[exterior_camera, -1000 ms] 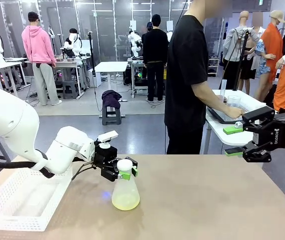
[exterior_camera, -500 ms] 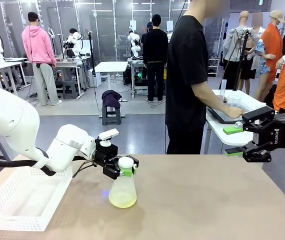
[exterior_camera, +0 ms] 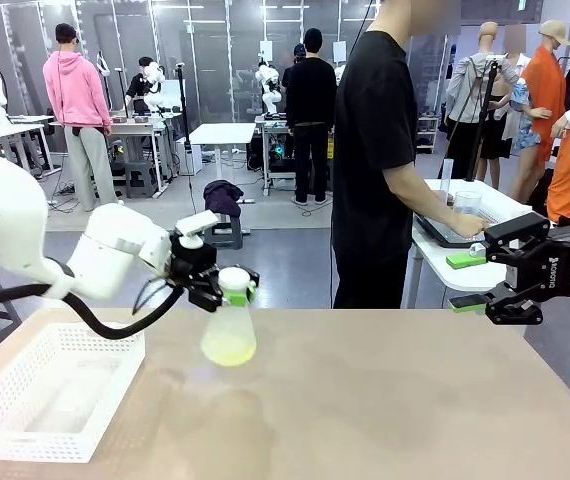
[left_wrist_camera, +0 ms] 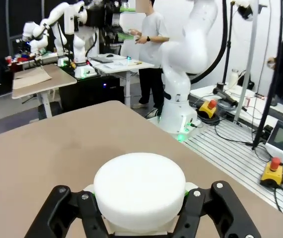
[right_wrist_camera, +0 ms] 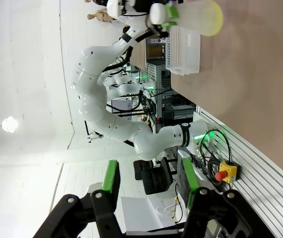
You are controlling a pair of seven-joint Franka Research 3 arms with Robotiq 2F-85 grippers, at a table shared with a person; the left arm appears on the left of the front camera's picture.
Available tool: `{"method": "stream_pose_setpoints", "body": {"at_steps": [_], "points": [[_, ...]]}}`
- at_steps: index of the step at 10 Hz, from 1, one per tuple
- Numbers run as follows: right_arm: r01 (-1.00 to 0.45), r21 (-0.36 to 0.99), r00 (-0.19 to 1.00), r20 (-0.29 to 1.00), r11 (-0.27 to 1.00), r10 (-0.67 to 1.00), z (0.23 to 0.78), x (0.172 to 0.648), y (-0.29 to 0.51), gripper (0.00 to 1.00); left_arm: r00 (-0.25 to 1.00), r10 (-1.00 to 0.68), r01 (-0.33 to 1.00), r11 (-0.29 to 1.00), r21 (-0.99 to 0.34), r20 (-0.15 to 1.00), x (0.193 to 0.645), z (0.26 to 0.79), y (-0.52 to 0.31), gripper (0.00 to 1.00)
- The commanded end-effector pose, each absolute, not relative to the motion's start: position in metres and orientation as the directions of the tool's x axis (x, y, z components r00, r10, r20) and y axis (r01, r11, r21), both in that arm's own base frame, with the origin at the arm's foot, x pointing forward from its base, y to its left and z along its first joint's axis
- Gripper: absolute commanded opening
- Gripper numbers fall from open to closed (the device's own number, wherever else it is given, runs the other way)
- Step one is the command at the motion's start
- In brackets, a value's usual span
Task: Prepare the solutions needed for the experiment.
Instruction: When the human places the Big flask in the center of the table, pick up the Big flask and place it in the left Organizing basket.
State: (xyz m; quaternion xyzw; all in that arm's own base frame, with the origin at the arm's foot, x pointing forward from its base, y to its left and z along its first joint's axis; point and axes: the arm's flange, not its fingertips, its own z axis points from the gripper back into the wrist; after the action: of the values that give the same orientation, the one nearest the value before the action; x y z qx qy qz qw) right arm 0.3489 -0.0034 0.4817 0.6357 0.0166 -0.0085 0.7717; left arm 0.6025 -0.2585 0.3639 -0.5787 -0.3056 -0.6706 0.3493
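Flask [exterior_camera: 229, 332] of clear plastic, conical, with a white cap [exterior_camera: 234, 279], hung above the tan counter [exterior_camera: 385, 400], lifted clear of its surface. The left pincer [exterior_camera: 227, 291] was pinching the flask's neck just under the cap, its green pads pressed against either side. The flask tilted slightly, its wide base toward six o'clock. The solutions [exterior_camera: 228, 350], a shallow pale yellow-green layer, lay in the bottom of the flask. In the left wrist view the round white cap [left_wrist_camera: 139, 188] sat between the black fingers [left_wrist_camera: 69, 210] of the left pincer [left_wrist_camera: 141, 210], with the counter [left_wrist_camera: 57, 153] beyond. A white basket [exterior_camera: 50, 390] stood on the counter at about eight o'clock from the flask, well apart from it. The right pincer [exterior_camera: 477, 280] hovered at three o'clock, beyond the counter's edge, its jaws spread and holding nothing. In the right wrist view the right pincer [right_wrist_camera: 149, 186] showed green pads [right_wrist_camera: 110, 178] parted, with the flask [right_wrist_camera: 193, 17] and basket [right_wrist_camera: 183, 49] far off at twelve o'clock. A person [exterior_camera: 380, 160] in a black shirt stood across the counter, turned toward a side table [exterior_camera: 465, 250].
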Motion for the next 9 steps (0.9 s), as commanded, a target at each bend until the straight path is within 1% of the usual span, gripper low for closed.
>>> {"method": "stream_pose_setpoints", "body": {"at_steps": [1,3,5,7,9], "points": [[0.024,0.982,1.000,-0.026,0.187,0.011,0.482,0.349,-0.004,0.62,-0.084,-0.140,0.840,-0.542,-0.005,0.987,0.605,0.405,-0.213,0.00],[0.024,0.982,1.000,-0.026,0.187,0.011,0.482,0.349,-0.004,0.62,-0.156,-0.142,0.911,-0.402,0.087,0.977,0.613,0.447,-0.151,0.00],[0.024,0.982,1.000,-0.026,0.187,0.011,0.482,0.349,-0.004,0.62,-0.201,-0.138,0.950,-0.269,0.158,0.970,0.611,0.477,-0.086,0.00],[0.024,0.982,1.000,-0.026,0.187,0.011,0.482,0.349,-0.004,0.62,-0.200,-0.133,0.972,-0.150,0.180,0.971,0.605,0.485,-0.028,0.00],[0.024,0.982,1.000,-0.026,0.187,0.011,0.482,0.349,-0.004,0.62,-0.172,-0.088,0.982,-0.092,0.164,0.981,0.590,0.474,0.014,0.00]]}}
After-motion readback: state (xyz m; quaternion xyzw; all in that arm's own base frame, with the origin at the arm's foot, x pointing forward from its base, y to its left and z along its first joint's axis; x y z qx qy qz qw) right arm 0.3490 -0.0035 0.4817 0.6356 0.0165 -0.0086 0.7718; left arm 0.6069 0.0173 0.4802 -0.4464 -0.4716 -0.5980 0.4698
